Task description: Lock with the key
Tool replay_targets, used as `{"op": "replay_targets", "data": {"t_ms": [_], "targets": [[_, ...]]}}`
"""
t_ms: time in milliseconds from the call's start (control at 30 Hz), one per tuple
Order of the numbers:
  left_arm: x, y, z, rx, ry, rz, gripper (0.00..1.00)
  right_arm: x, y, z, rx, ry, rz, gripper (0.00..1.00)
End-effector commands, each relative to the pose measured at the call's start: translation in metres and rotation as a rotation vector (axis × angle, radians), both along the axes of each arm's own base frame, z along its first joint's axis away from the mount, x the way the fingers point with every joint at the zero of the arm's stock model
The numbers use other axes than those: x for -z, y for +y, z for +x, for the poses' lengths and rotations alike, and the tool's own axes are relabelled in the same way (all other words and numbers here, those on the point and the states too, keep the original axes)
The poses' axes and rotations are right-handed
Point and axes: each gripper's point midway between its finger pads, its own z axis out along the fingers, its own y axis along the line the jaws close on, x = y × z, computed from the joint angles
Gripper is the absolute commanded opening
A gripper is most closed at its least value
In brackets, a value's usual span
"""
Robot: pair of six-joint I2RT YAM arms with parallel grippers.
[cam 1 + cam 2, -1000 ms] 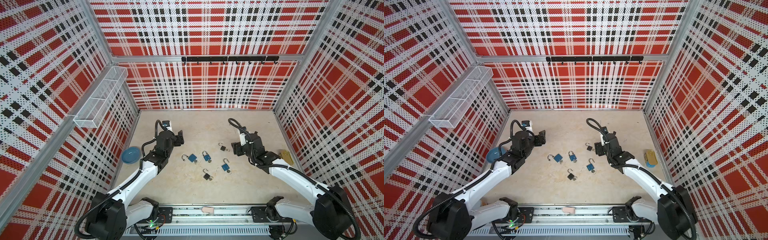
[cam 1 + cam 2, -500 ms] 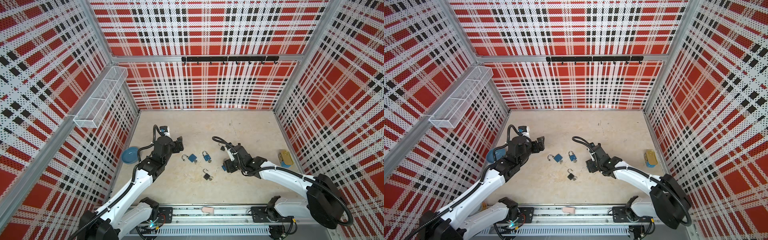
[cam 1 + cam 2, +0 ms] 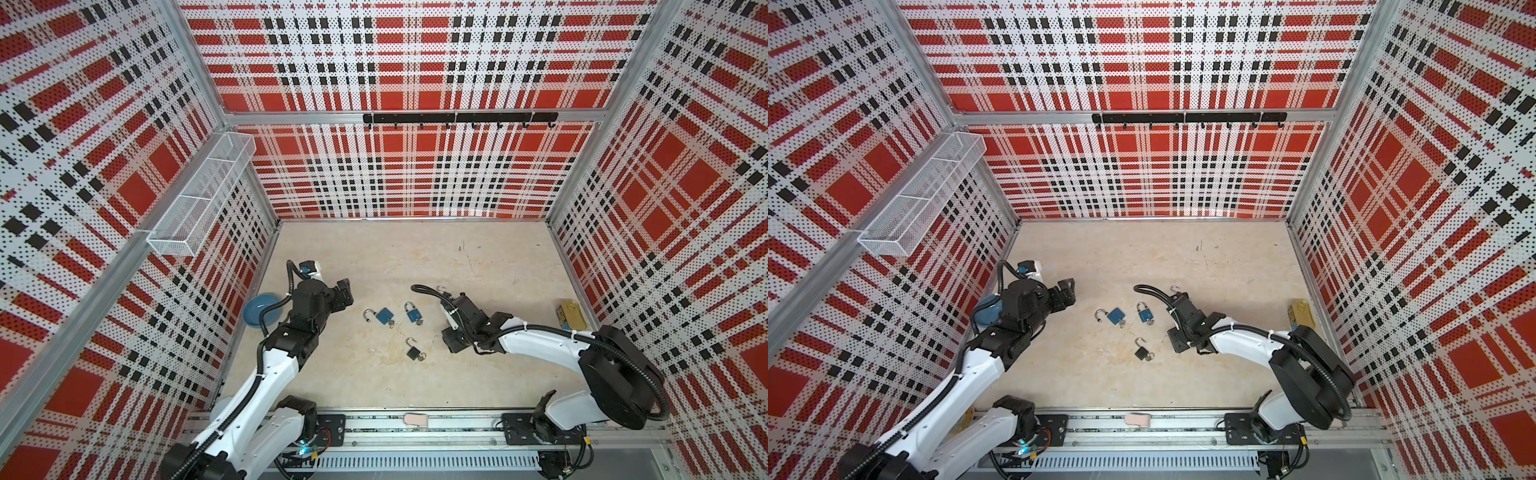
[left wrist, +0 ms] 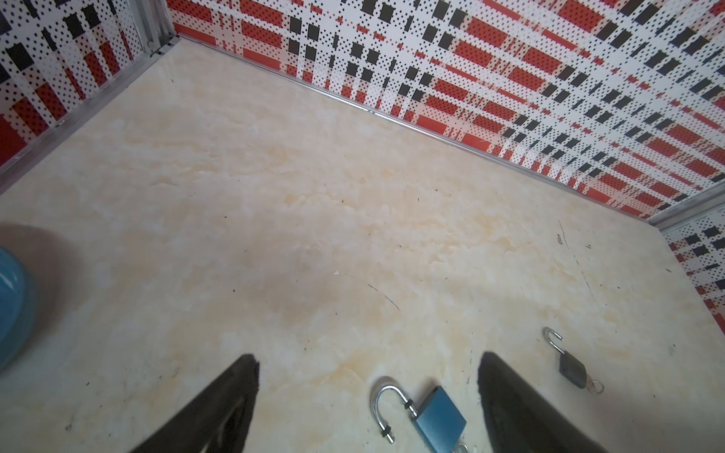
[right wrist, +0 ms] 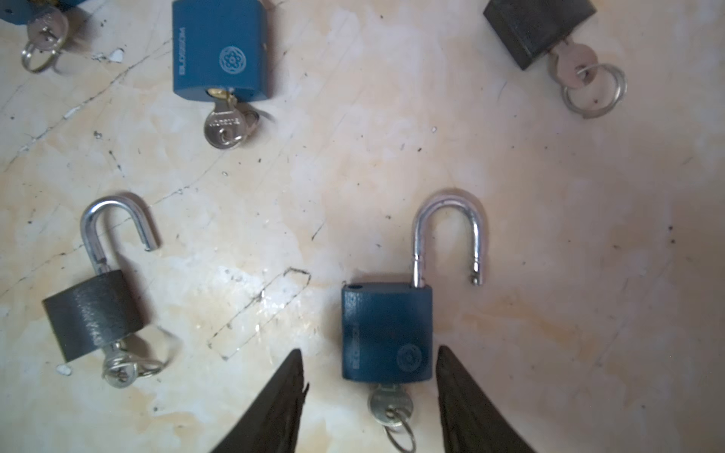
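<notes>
Padlock, a blue-painted block with rounded corners and a stamped round emblem, lies flat on the pale, marbled, scuffed table, between the fingers of the right gripper. Its chromed shackle is lifted and swung aside, so the free leg hangs past the body's edge. A silver key on a wire ring sits in its keyhole. The black tapered fingers stand apart and grasp nothing: one is just beside the body, while the other leaves a clear gap. In both top views the arm hides this padlock.

Near it lies a black padlock with a grainy finish, its shackle open and a key in its base.

The left gripper is spread wide and holds nothing. In its wrist view an open blue padlock shows on the table between the fingers.

A glossy, round, shallow blue bowl sits by the left arm. A long white wire-mesh basket, split into compartments, hangs on the left wall. A flat gold tin with rounded corners lies near the right wall.
</notes>
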Motion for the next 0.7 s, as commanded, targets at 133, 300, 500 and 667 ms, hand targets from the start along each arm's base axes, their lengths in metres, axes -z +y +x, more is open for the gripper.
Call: {"op": "replay_targets", "data": {"t_ms": [133,300,500,667], "targets": [[0.003,-0.001,-0.001,0.000,0.000,-0.040,0.89,-0.001,0.005,0.014,0.024,-0.014,-0.055,0.50],[0.006,0.000,-0.001,-0.002,0.005,-0.041,0.89,0.004,0.004,0.015,0.025,-0.006,-0.090,0.49],[0.006,0.001,0.000,-0.004,0.006,-0.040,0.89,0.005,0.002,0.016,0.032,-0.005,-0.116,0.49],[0.007,0.001,0.000,-0.005,0.007,-0.043,0.89,0.010,0.003,0.016,0.026,0.003,-0.139,0.49]]}}
